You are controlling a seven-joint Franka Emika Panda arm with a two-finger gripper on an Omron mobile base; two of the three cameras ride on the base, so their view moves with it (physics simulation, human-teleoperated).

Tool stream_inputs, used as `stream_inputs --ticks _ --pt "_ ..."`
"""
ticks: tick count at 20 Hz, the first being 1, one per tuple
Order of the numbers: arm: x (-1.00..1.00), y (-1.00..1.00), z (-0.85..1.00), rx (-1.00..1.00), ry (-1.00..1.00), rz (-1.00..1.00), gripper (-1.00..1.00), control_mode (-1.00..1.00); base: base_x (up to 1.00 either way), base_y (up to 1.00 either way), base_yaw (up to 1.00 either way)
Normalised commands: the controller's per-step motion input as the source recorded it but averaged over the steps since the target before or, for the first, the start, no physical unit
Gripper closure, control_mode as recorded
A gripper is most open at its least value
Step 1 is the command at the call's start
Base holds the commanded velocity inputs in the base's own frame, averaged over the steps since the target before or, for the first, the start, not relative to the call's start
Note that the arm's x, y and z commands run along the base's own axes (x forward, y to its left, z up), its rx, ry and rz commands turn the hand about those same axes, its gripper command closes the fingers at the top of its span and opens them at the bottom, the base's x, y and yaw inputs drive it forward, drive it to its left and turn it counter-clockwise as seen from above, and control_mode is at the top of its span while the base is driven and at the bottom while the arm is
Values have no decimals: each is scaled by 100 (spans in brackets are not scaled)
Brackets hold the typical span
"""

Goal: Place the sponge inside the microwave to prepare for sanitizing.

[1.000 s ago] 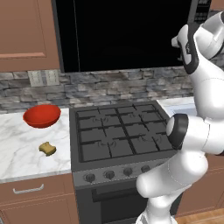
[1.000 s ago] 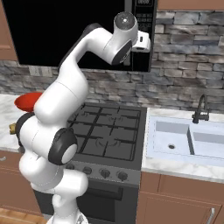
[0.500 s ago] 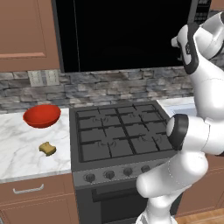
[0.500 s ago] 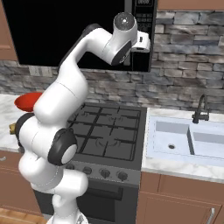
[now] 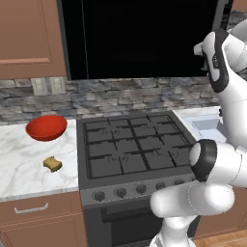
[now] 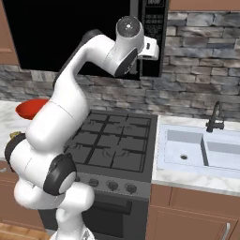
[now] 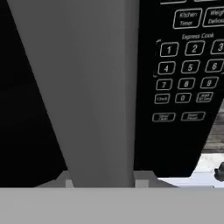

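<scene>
Even, diffuse light is seen across both base views; no single source can be made out. The marble counter (image 5: 19, 159) at lower left is rendered bright, w/ only a soft, faint shadow under the red bowl (image 5: 46, 127). The microwave (image 5: 140, 38) door is rendered near-black, no glare or reflection. Mild softness is noted overall; keypad (image 7: 188, 65) legends in the hand view are slightly blurred, esp. small print. No edge distortion is seen.
</scene>
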Motion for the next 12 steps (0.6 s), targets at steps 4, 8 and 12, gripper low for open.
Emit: stream_inputs --ticks 4,8,12 --pt "-76 3 0 -9 -7 -7 100 -100 0 0 0" --pt "-66 18 0 -9 -1 -14 100 -100 0 0 0" --pt "-75 11 0 -2 0 -16 100 -100 0 0 0"
